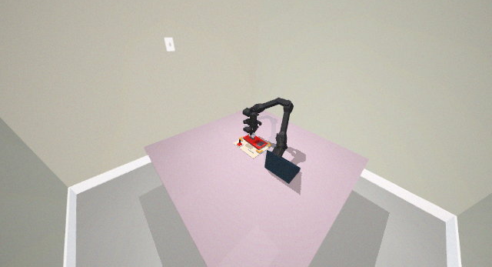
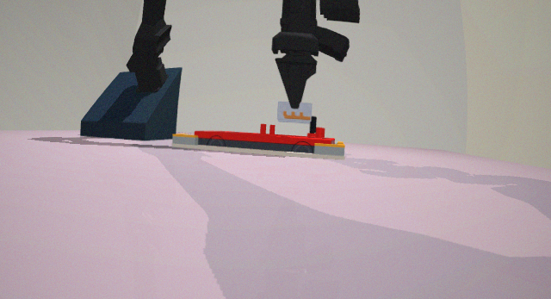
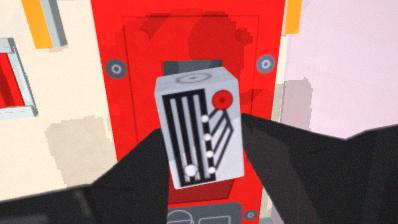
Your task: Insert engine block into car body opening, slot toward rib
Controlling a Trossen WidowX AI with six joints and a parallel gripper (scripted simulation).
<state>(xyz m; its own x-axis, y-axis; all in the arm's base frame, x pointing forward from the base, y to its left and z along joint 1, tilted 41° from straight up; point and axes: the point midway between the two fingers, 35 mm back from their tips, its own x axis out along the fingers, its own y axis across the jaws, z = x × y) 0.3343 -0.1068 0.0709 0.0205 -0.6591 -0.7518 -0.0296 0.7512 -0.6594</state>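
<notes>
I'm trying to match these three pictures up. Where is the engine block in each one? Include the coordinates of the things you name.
Top: the engine block (image 1: 252, 136) (image 2: 294, 112) (image 3: 202, 130) is a tiny pale spot, just right of center.
Exterior: upper middle, above the red car body (image 1: 250, 140) (image 2: 241, 136) (image 3: 107, 30).
Wrist: large, at center.
Shared landmark: the red car body.
</notes>
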